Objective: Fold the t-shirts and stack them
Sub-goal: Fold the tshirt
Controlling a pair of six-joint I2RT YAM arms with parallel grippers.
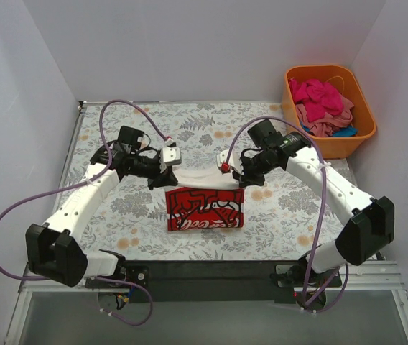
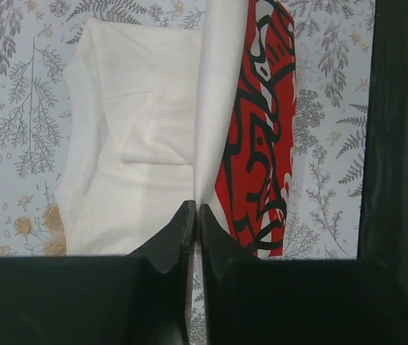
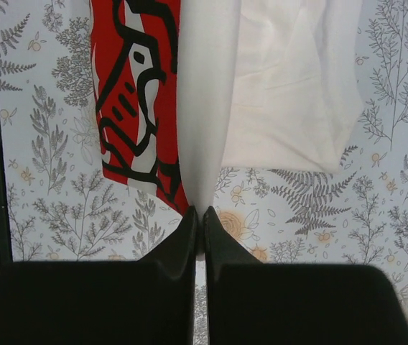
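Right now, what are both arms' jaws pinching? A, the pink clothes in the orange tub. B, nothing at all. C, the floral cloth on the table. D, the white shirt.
D: in each wrist view the shut jaws clamp a raised fold of the white shirt, while the shirt's red printed part hangs down beside it.

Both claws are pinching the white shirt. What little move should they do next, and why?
Probably move both together, carrying the pinched edge over the flat part of the white t-shirt and laying it down. The left gripper and right gripper are each shut on a raised fold of it. The part with the red Coca-Cola print hangs down from there, so the fold looks half done.
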